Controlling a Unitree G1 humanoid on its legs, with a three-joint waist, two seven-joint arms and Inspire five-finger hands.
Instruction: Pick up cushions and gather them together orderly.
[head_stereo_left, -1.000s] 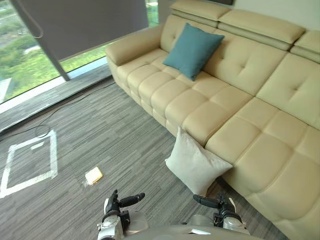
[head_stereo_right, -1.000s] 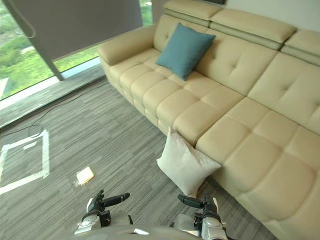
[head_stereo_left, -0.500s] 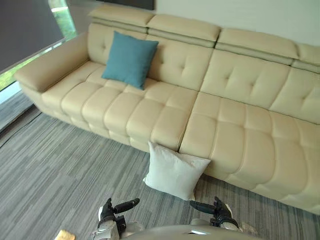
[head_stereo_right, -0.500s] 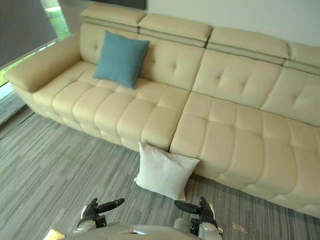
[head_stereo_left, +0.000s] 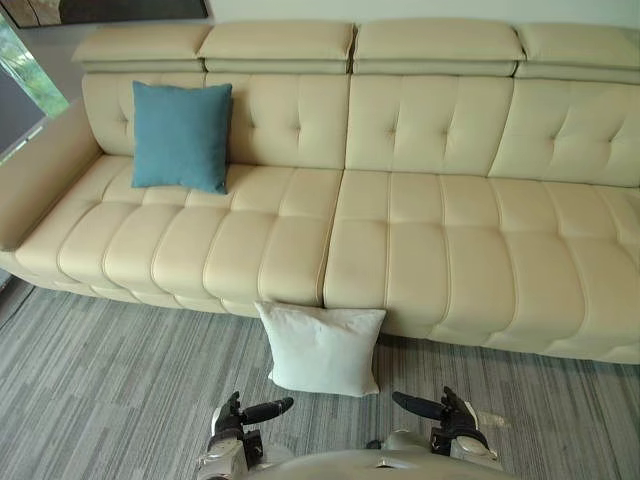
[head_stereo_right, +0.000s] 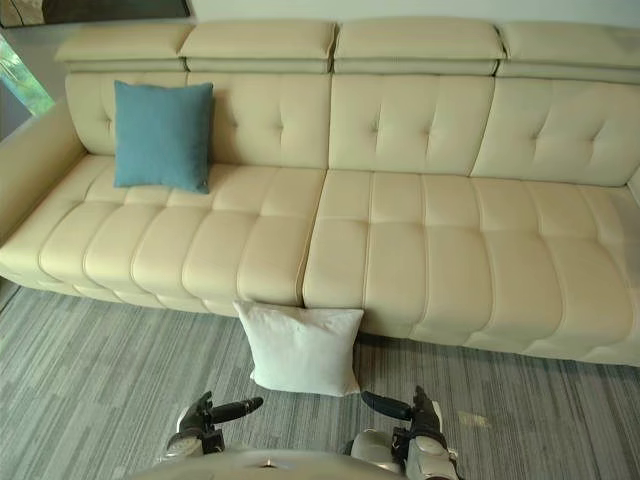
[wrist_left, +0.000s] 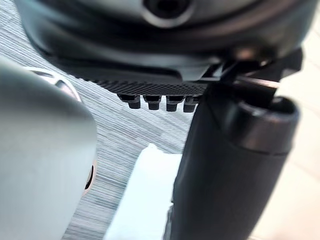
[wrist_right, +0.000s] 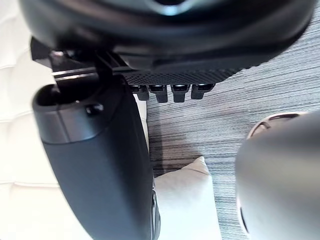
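Observation:
A teal cushion (head_stereo_left: 180, 135) leans upright against the backrest at the left end of the long beige sofa (head_stereo_left: 430, 250). A white cushion (head_stereo_left: 322, 348) stands on the grey carpet, propped against the sofa's front near its middle. It also appears past my left hand (wrist_left: 235, 170) as the white cushion (wrist_left: 145, 200), and past my right hand (wrist_right: 100, 165) as the white cushion (wrist_right: 185, 200). Both hands hang low before me, left hand (head_stereo_left: 238, 418) and right hand (head_stereo_left: 447, 418), open and holding nothing, a short way in front of the white cushion.
The sofa spans the whole width, with an armrest (head_stereo_left: 40, 170) at its left end. Grey striped carpet (head_stereo_left: 100, 380) lies between me and the sofa. A small pale scrap (head_stereo_right: 470, 420) lies on the carpet by my right hand. A window sliver (head_stereo_left: 25, 75) shows at the upper left.
The camera has swung round to face the sofa squarely; most of the window is out of view, and the taped square and the yellow item on the floor have left the view. Cushions keep their places; the hands have swung round with the body.

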